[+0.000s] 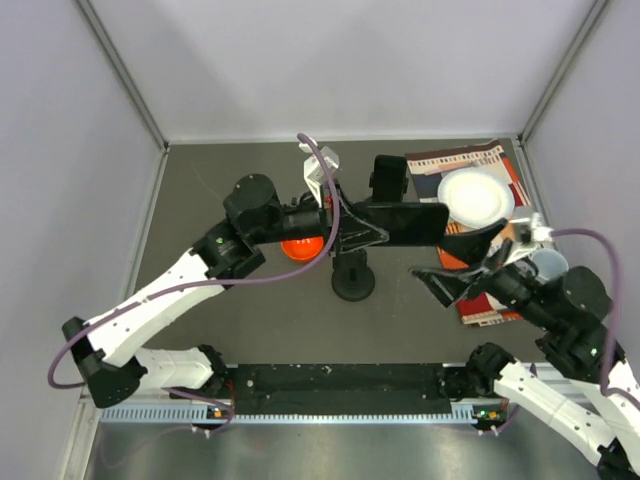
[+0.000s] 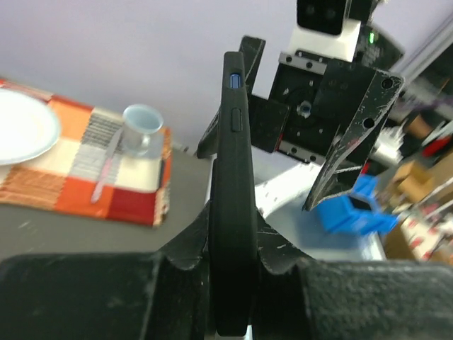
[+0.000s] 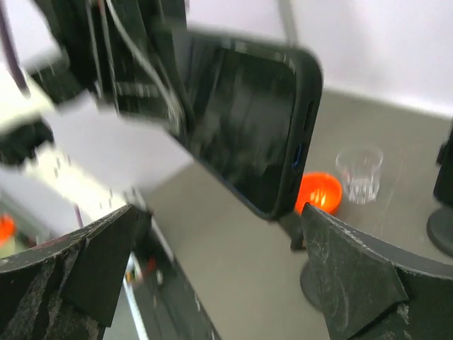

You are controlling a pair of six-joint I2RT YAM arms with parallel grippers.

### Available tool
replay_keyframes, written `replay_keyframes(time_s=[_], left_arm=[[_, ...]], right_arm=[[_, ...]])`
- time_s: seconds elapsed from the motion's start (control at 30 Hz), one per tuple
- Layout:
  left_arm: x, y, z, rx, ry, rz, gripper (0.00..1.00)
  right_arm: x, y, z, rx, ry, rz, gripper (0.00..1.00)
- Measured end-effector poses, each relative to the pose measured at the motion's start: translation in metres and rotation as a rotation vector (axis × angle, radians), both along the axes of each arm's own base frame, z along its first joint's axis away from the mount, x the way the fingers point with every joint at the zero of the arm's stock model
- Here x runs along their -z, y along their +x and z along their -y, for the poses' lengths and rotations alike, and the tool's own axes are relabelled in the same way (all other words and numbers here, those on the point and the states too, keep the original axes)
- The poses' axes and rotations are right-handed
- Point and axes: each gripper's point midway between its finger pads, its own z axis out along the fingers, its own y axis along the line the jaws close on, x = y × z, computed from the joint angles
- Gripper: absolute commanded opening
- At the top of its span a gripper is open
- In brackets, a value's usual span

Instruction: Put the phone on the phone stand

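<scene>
My left gripper [image 1: 365, 228] is shut on a black phone [image 1: 412, 222] and holds it level in the air, just above and to the right of the black phone stand [image 1: 352, 278]. In the left wrist view the phone [image 2: 233, 177] shows edge-on, clamped between the two fingers [image 2: 177, 244]. My right gripper [image 1: 462, 272] is open and empty, right of the stand and just below the phone's free end. In the right wrist view the phone [image 3: 258, 120] hangs beyond my open gripper [image 3: 219, 276], with nothing between the jaws.
A patterned placemat [image 1: 497, 158] at the back right holds a white plate [image 1: 476, 196], a spoon and a cup [image 1: 547, 262]. An orange bowl [image 1: 298, 247] sits left of the stand. A clear glass [image 3: 359, 173] stands near the bowl. A black object [image 1: 388, 178] stands behind the phone.
</scene>
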Motion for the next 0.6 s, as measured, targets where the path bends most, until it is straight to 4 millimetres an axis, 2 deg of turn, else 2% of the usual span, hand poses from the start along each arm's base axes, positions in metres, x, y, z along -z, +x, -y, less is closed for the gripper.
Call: replay_keyframes(time_s=[0.1,0.27,0.33,0.47,0.57,0.6], left_arm=[[0.008,-0.006,-0.020,0.012,0.137,0.089,0.00],[0.033,-0.023,-0.047,0.091,0.337,0.166,0.00],[0.045,-0.033,-0.056,0.139,0.407,0.169,0.00],[0.065,-0.045,-0.068,0.216,0.493,0.157,0.00],[0.077,-0.052,-0.073,0.264,0.538,0.137,0.00],[0.080,-0.054,-0.073,0.280,0.553,0.129,0.00]], right_arm=[[0.035,-0.011,-0.017,-0.124,-0.214,-0.043,0.94],[0.073,-0.025,-0.037,-0.318,-0.422,-0.098,0.88],[0.078,-0.032,-0.043,-0.392,-0.457,-0.103,0.85],[0.073,-0.043,-0.053,-0.516,-0.483,-0.083,0.81],[0.069,-0.044,-0.060,-0.568,-0.489,-0.078,0.68],[0.068,-0.044,-0.063,-0.585,-0.490,-0.081,0.60]])
